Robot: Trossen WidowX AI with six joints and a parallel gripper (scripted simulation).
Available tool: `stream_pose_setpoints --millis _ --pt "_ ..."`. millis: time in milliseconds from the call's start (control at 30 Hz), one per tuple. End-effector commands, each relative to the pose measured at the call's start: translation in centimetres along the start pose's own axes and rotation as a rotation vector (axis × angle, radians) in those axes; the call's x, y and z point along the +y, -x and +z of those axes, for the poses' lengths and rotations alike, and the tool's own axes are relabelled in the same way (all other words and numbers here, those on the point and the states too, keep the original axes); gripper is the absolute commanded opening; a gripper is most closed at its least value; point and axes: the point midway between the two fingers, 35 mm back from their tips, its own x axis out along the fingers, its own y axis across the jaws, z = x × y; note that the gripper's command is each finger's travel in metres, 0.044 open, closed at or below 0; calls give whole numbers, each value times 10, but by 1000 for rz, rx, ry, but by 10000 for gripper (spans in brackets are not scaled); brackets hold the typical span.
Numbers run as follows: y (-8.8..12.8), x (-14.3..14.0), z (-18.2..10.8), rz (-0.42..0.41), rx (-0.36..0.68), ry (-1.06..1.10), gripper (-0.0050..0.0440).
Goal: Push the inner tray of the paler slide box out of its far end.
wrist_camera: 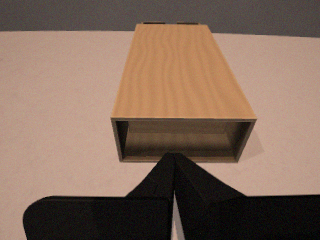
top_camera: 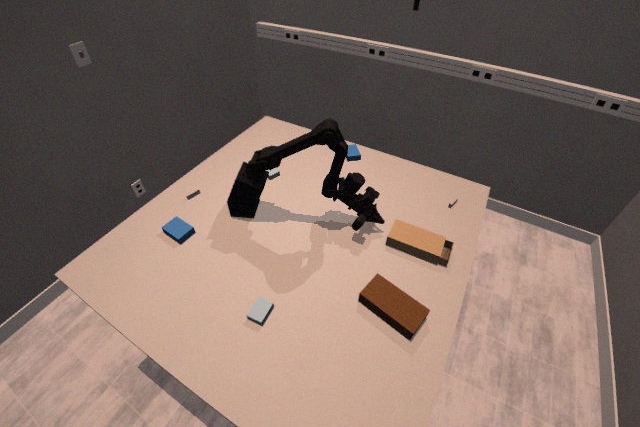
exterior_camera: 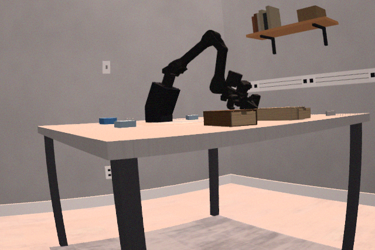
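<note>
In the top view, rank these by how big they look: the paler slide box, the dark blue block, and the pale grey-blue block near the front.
1. Paler slide box, clearly largest.
2. Dark blue block and pale grey-blue block look alike in size; no ranking between them.
</note>
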Motion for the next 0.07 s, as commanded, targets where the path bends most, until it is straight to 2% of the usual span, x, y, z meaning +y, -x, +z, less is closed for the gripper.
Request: stream_pose_setpoints --millis 0,33 --pt "17 -7 16 -13 69 -6 -50" --pt "19 -7 16 -14 75 -6 -50"
